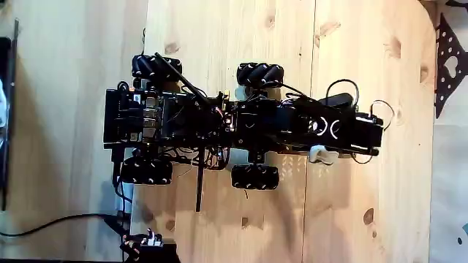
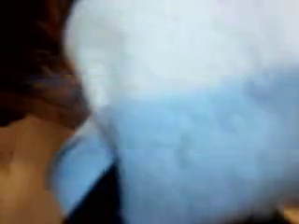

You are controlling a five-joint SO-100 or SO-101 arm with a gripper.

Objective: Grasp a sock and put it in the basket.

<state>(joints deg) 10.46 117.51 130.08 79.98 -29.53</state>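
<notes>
the gripper (image 1: pixel 333 155) holds one whitish sock (image 1: pixel 319 154) beside the four-wheeled robot base (image 1: pixel 168 117).

Whitish sock (image 1: pixel 319 154), black robot (image 1: pixel 241 120)

A pale pine worktop (image 1: pixel 241 226) with dark knots fills the fixed view. A black sheet with heart-shaped holes (image 1: pixel 447 62) lies at its right edge. A black cable (image 1: pixel 51 221) trails at lower left.

You are seeing no readable text, label, brand, number or sign in either view.
</notes>
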